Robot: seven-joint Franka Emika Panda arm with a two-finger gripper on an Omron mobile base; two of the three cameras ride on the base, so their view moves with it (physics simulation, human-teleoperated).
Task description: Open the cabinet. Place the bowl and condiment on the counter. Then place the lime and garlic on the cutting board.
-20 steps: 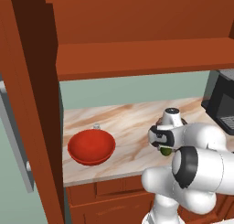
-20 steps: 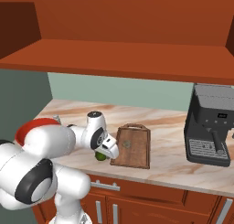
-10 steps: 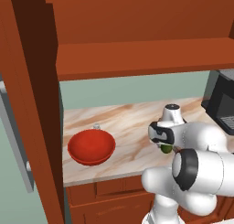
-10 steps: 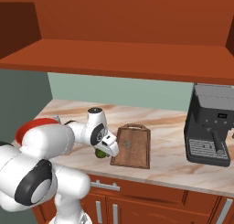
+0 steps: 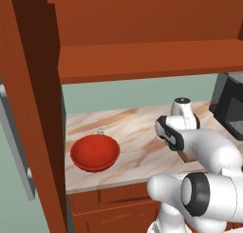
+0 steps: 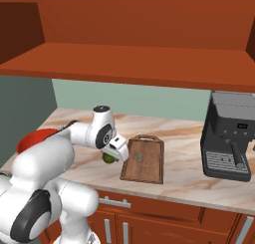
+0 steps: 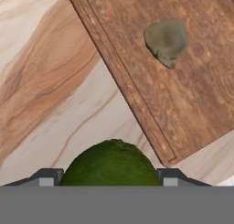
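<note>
My gripper [image 6: 110, 157] is shut on the dark green lime [image 6: 107, 158], low over the counter [image 6: 184, 163] just left of the cutting board [image 6: 144, 161]. In the hand view the lime [image 7: 112, 166] sits between the two finger tips, near a corner of the cutting board [image 7: 192, 90]. The grey-beige garlic [image 7: 167, 38] lies on the board. The red bowl [image 5: 95, 152] stands on the counter [image 5: 137, 127] at the left, with the small condiment [image 5: 100, 131] right behind it. The cabinet [image 5: 142, 61] above is open, its door [image 5: 23, 108] swung out to the left.
A dark coffee machine [image 6: 231, 138] stands on the counter to the right of the board. Lower drawer cabinets [image 6: 149, 218] run below the counter edge. The cabinet shelf [image 6: 124, 63] hangs over the whole work area.
The gripper has risen a little with the lime in it, staying beside the board's left edge. Bowl, condiment and garlic have not moved.
</note>
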